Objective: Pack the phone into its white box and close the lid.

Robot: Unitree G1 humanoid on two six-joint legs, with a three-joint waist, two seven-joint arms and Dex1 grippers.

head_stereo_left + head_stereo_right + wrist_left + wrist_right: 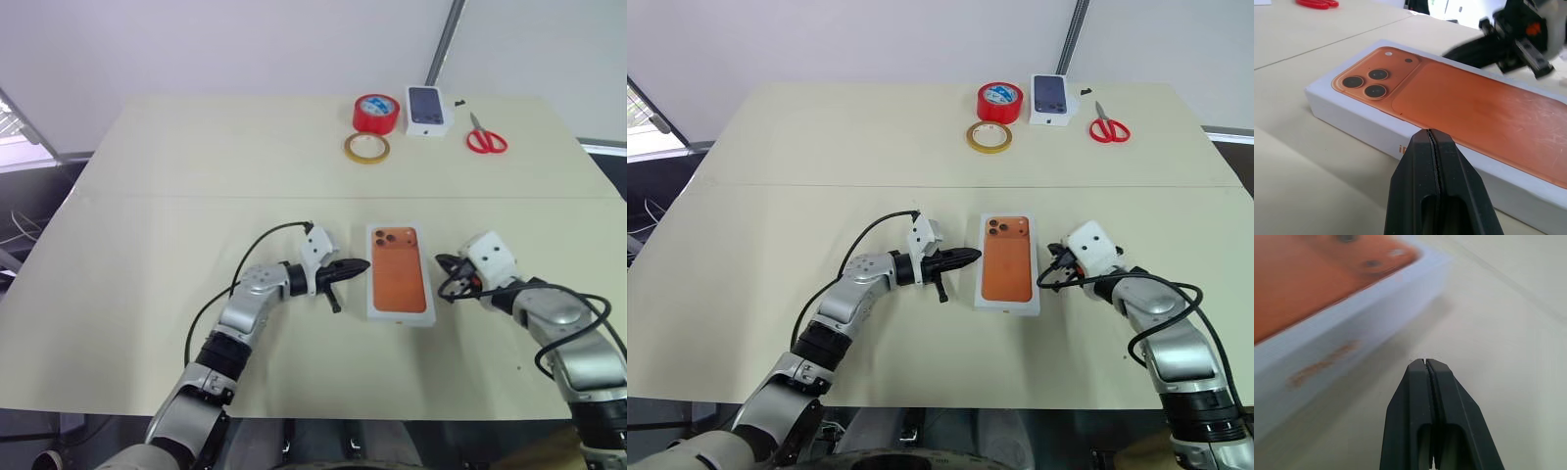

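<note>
Head views. The lid (400, 273), a deep white rectangular cardboard cover with an orange phone picture printed across its outer face, lies flat at the centre of the pale beige table (176, 176), seemingly seated over the white box; neither the tray nor the phone can be made out beneath it. The left gripper (355, 265), its two black fingers pressed together and empty, points at the lid's long edge from 9 o'clock, its tip just beside the cardboard. The right gripper (441, 262), likewise shut and empty, sits near the opposite edge at 3 o'clock. Far off at 12 o'clock lie a red tape roll (376, 112), a tan tape ring (366, 148), a small white box bearing a dark phone picture (428, 108) and red-handled scissors (486, 139).

Left wrist view. The closed fingertips meet the lid's white side wall; contact cannot be confirmed.

Right wrist view. The closed fingertips rest over bare table, the lid near but apart.

Handling, as judged: light, stiff, smooth-faced cardboard, apt to slide; best held across its two long side walls.
</note>
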